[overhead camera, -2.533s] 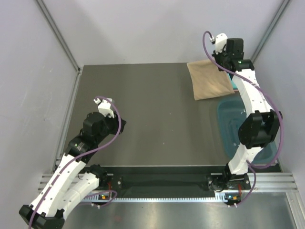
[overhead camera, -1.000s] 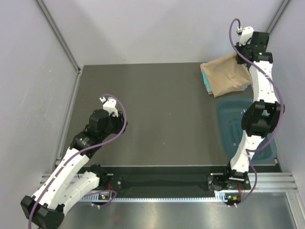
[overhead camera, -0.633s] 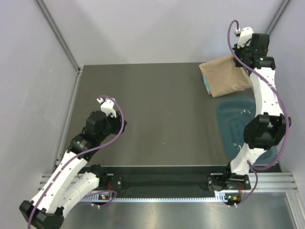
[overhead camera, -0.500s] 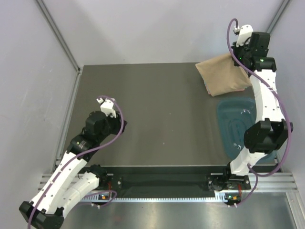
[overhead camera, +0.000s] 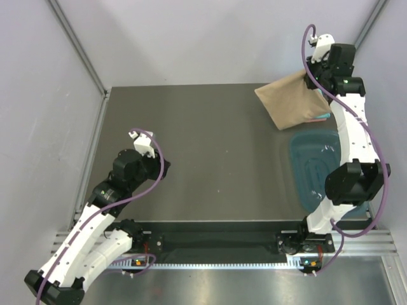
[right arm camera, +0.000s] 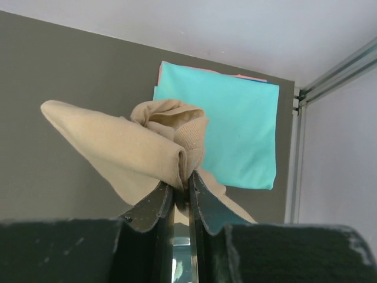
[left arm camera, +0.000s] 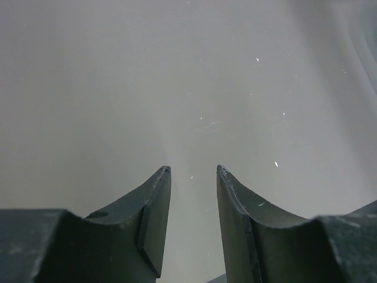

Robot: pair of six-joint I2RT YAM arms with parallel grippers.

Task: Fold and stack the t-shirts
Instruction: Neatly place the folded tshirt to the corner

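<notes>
right gripper [right arm camera: 181,177]: jaws narrow, pinching a bunched edge of the tan t-shirt [right arm camera: 112,147]
tan t-shirt: hangs clear of the table [overhead camera: 210,146], above the far right corner
turquoise t-shirt [right arm camera: 235,127]: folded flat on the table beneath
salmon-pink t-shirt [right arm camera: 197,69]: edge showing under the turquoise t-shirt
left gripper [left arm camera: 191,171]: jaws part-way apart, holding nothing, over bare table
tub [overhead camera: 318,168]: dark teal, nearer than the shirts

Dark teal tub [overhead camera: 310,170] sits on grey table [overhead camera: 222,140].

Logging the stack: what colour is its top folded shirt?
Turquoise folded cloth shirt, clearest in right wrist view.
</notes>
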